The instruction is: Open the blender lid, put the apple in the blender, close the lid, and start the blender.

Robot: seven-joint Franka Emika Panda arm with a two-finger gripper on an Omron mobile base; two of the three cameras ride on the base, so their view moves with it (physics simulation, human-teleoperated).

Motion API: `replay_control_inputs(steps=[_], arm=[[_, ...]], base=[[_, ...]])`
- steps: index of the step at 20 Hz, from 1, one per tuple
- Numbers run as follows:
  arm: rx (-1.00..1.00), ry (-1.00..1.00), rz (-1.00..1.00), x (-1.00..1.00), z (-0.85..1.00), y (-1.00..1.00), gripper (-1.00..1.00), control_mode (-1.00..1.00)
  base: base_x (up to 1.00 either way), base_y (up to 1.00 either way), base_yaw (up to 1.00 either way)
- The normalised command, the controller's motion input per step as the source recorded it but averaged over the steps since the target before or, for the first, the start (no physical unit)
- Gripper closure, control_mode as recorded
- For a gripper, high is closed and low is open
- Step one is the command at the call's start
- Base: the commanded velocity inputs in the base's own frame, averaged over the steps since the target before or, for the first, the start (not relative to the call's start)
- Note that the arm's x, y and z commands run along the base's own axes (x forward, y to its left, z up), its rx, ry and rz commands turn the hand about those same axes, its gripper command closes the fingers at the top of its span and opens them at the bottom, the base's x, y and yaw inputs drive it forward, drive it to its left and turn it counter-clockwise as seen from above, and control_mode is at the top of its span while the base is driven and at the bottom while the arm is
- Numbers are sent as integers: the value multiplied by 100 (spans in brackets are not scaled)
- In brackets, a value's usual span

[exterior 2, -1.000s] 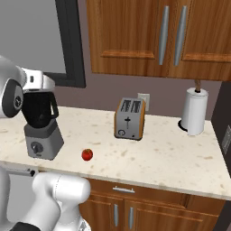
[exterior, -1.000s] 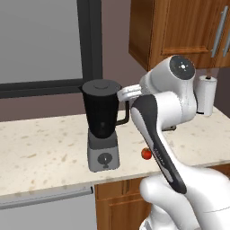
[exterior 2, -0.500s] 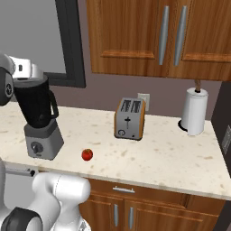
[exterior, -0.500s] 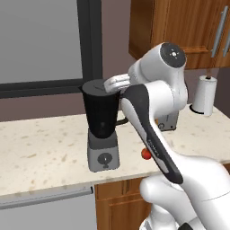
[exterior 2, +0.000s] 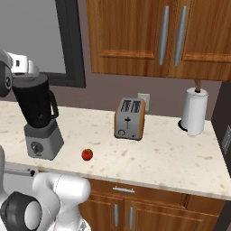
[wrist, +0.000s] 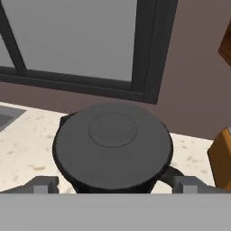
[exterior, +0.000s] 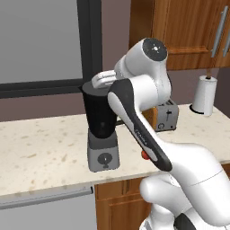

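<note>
1. Your pincer is spread wide and holds nothing. Its two dark tips sit one on each side of the blender lid, just above it.
2. The blender lid is a round, flat, black cap. It sits on top of the jar and covers the whole rim. It looks hard and smooth, so it may slip. It is probably light.
3. The lid is as wide as the jar. Take hold across its edge, or pinch the raised round part in the middle.
4. The blender stands on the counter, near the window. Its dark jar looks stiff but breakable, so lift the lid gently. The grey base has one round dial in front.
5. The apple lies on the counter, near the blender base and apart from it. It is small, round and firm, and it may roll.
6. Count: one blender, one lid, one apple, one toaster, one paper towel roll.
</note>
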Motion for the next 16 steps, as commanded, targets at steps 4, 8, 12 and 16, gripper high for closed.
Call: replay_control_inputs(steps=[4,8,12,16], arm=[[0,7,0,29,-10,3,-100,-100],[0,10,0,23,-14,0,-100,-100],[0,9,0,21,-10,10,-100,-100],[0,2,0,2,-3,24,-100,-100]], base=[[0,0,0],[0,0,0],[0,0,0],[0,0,0]])
